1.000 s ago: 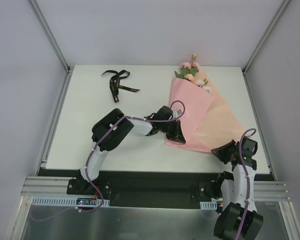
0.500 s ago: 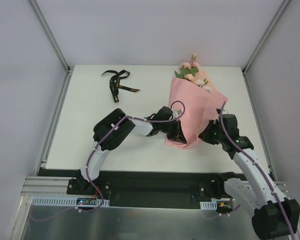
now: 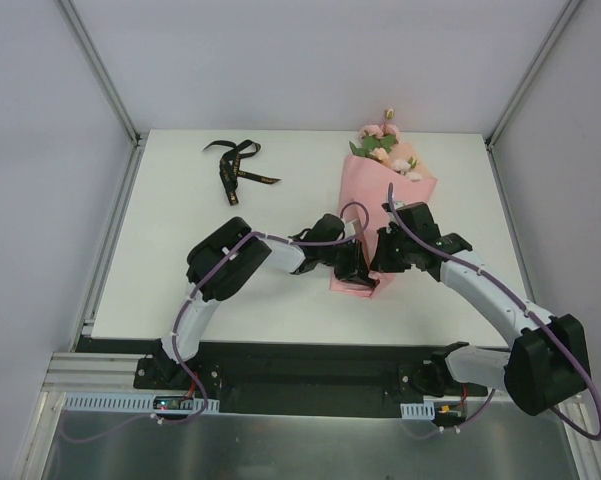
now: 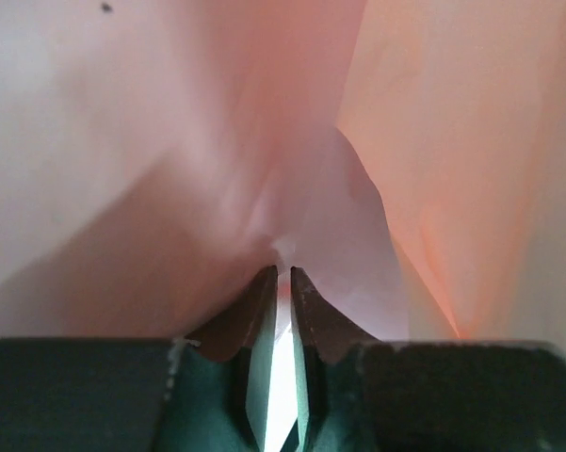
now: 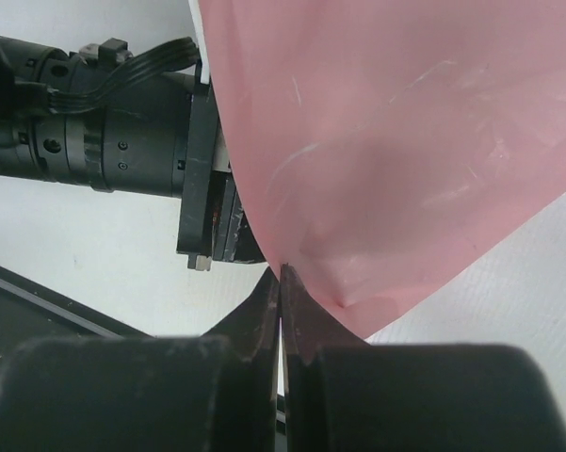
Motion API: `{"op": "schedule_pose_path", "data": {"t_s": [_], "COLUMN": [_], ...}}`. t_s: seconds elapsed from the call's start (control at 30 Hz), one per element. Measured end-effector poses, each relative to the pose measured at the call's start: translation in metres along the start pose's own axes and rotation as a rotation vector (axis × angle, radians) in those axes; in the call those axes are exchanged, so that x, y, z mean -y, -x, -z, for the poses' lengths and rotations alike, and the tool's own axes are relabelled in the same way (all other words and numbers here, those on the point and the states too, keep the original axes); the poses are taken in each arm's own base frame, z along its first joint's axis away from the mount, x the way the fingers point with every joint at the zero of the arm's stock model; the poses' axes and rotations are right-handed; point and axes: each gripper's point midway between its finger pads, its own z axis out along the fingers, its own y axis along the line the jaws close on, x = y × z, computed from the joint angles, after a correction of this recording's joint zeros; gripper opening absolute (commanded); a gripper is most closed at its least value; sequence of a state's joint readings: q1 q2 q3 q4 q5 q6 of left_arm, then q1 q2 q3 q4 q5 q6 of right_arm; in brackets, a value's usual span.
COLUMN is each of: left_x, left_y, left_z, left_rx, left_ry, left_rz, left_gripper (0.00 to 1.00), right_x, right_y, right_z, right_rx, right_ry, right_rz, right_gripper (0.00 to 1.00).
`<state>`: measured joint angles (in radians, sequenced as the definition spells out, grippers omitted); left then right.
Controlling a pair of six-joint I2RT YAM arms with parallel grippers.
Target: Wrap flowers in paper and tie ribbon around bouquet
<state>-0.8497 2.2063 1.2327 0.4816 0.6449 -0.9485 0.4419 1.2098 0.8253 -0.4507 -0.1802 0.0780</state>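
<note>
Pink paper [image 3: 378,205] in closed left gripper [image 4: 284,271], right gripper [image 5: 281,271]

The left arm [image 3: 280,255] and the right arm [image 3: 485,292] are showing white link shells between bulky black joint housings. A purple cable [image 3: 179,322] is running along the left arm, and a second purple cable [image 3: 390,200] along the right. The left wrist [image 5: 94,151] is showing a black cylinder with small screws and black wires. The left fingers [image 4: 262,325] are looking dark and tapered, and the right fingers [image 5: 262,315] black and wedge-shaped.
</note>
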Motion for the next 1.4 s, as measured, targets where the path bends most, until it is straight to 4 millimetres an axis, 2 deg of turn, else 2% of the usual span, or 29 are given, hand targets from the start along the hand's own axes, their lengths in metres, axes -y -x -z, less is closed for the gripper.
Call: {"op": "schedule_pose_path", "data": {"t_s": [0.1, 0.37, 0.53, 0.67, 0.77, 0.93, 1.07, 1.4], "left_x": [0.002, 0.0, 0.008, 0.016, 0.018, -0.007, -0.035, -0.034], "left_y": [-0.002, -0.011, -0.013, -0.014, -0.005, 0.003, -0.008, -0.008], "left_z": [0.003, 0.024, 0.043, 0.067, 0.078, 0.074, 0.063, 0.06], "left_rx": [0.003, 0.004, 0.022, 0.047, 0.077, 0.088, 0.061, 0.082], "left_ry": [-0.007, 0.005, -0.001, -0.004, -0.011, 0.016, 0.054, 0.024], "left_rz": [0.009, 0.061, 0.069, 0.037, 0.01, 0.038, 0.085, 0.074], "left_gripper": [0.21, 0.18, 0.18, 0.1, 0.06, 0.02, 0.0, 0.0], "right_x": [-0.001, -0.001, -0.002, -0.005, -0.008, -0.014, -0.019, -0.019], "right_y": [0.0, 0.002, 0.005, 0.011, 0.015, 0.029, 0.035, 0.023], "right_z": [-0.001, -0.008, -0.011, -0.016, -0.02, -0.032, -0.045, -0.089], "right_rx": [-0.003, -0.026, -0.041, -0.052, -0.063, -0.083, -0.104, -0.187], "right_ry": [0.004, -0.002, -0.002, 0.006, 0.008, 0.008, 0.005, -0.041], "right_rz": [0.002, -0.004, -0.007, -0.008, -0.02, -0.07, -0.13, -0.274], "right_gripper": [0.0, 0.01, 0.0, 0.0, 0.0, 0.01, 0.0, 0.0]}}
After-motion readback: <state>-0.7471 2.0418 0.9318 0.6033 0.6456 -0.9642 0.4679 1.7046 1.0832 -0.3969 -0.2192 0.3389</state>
